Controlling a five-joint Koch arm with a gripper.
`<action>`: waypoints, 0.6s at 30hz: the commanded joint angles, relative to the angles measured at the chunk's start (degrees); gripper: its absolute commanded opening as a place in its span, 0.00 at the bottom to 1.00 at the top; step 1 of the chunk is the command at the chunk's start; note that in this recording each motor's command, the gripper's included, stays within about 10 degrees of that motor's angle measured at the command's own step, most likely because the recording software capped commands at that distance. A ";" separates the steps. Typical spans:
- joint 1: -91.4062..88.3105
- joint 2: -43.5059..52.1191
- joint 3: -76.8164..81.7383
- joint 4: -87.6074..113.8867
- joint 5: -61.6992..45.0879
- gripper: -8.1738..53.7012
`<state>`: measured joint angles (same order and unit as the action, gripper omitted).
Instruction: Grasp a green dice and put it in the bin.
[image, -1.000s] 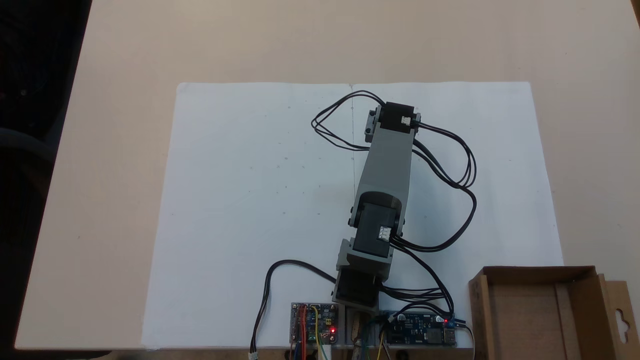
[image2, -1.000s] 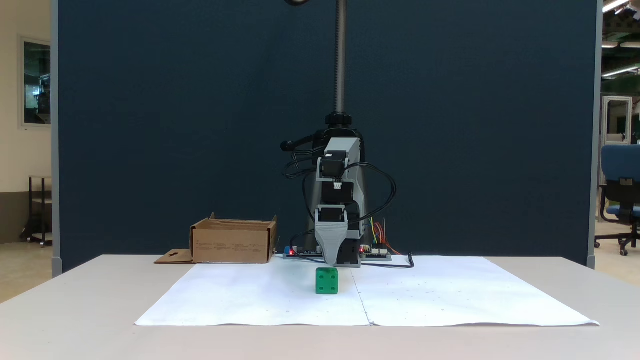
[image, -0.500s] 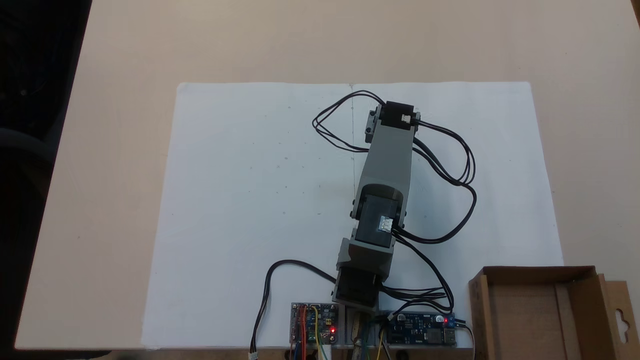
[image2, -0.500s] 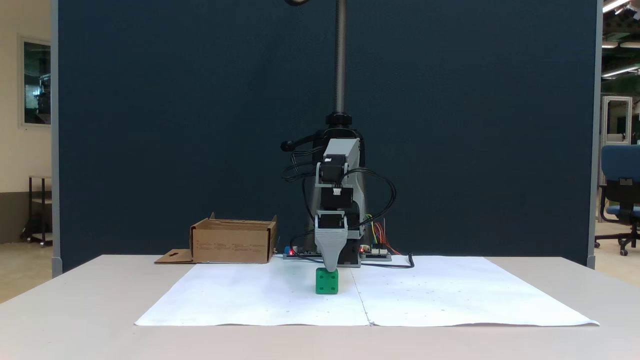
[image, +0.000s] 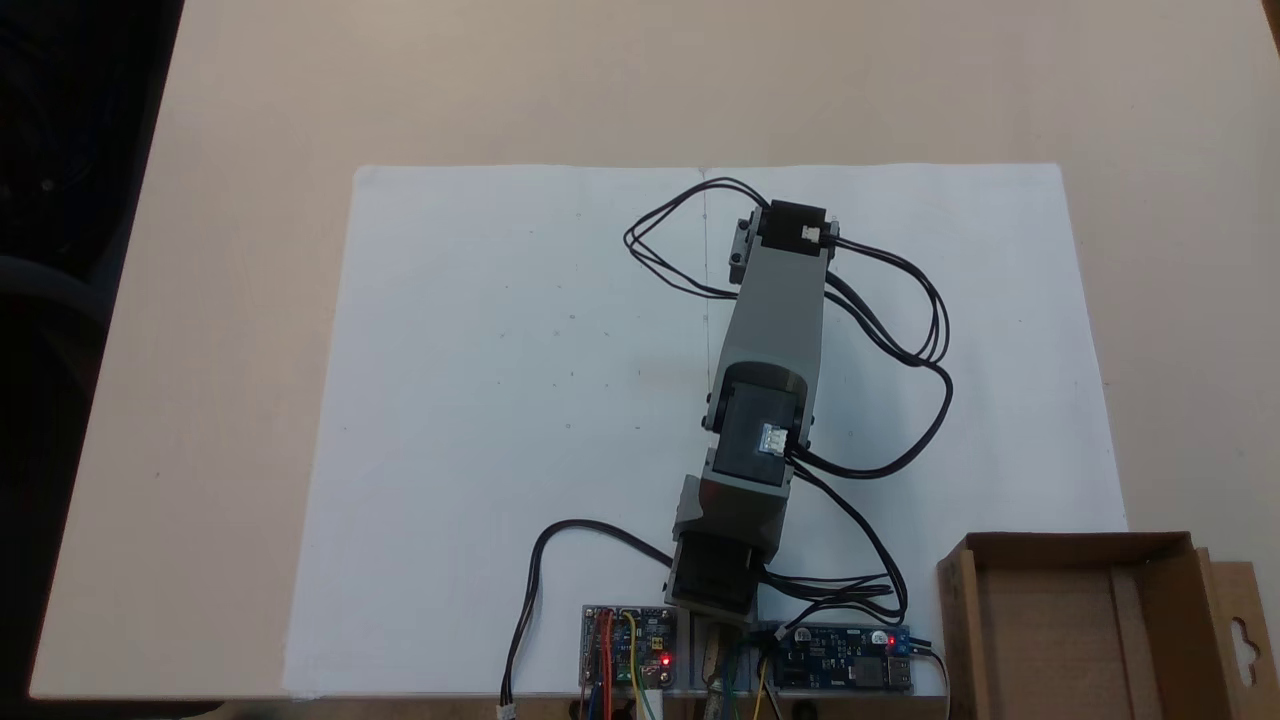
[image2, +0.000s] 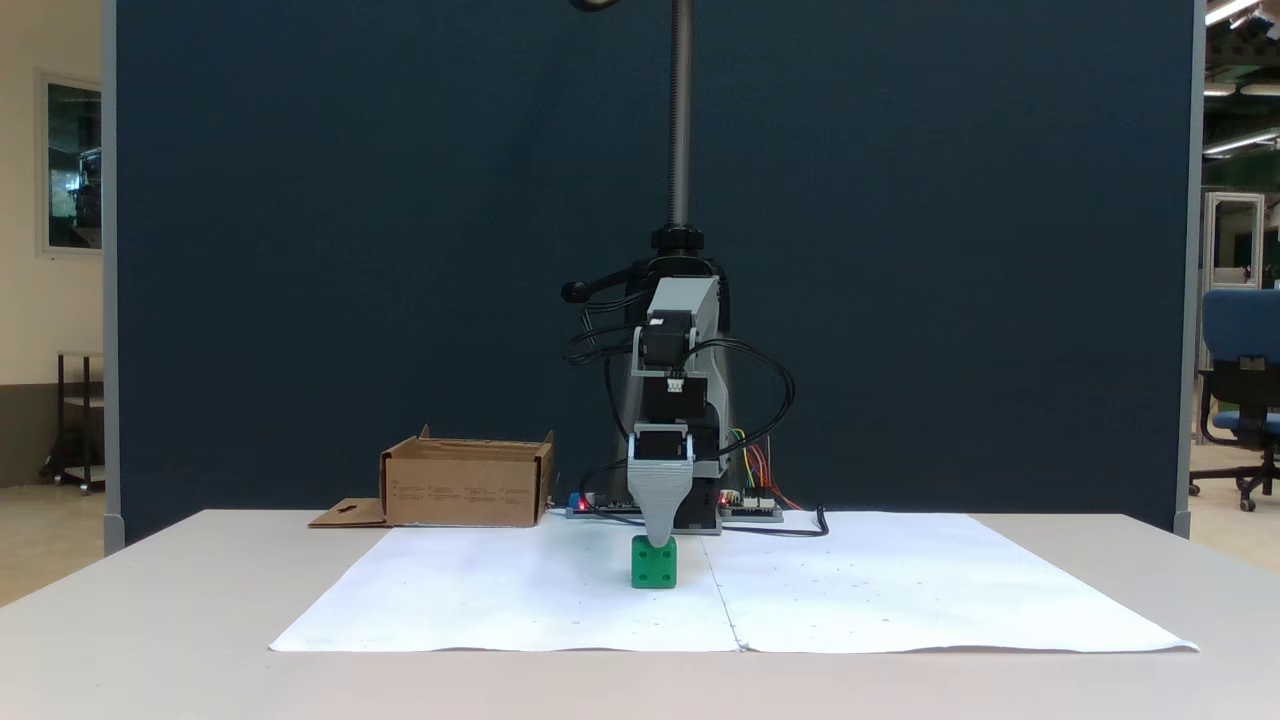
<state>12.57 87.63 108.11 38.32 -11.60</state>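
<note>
The green dice rests on the white paper, close to the seam down its middle. My gripper points straight down right over it, and the grey tip meets the cube's top edge. One grey jaw faces this fixed view and the other lies behind it, so the gap between them is hidden. From above, the grey arm reaches out across the paper. The bin is a brown cardboard box beside the arm's base, at the bottom right from above.
Circuit boards with red lights and loose black cables lie around the arm's base. A flap with a keyhole cut-out sticks out of the bin. The beige table extends beyond the paper.
The gripper has come down from just above the dice until its tip meets the cube's top. The dice and the bin have not moved.
</note>
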 joint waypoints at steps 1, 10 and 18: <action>0.09 0.79 -3.34 -0.09 2.55 0.77; -0.09 -1.58 -3.78 -0.26 2.55 0.77; -0.09 -3.87 -3.78 -2.90 2.55 0.77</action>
<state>12.57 83.06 106.79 37.27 -10.37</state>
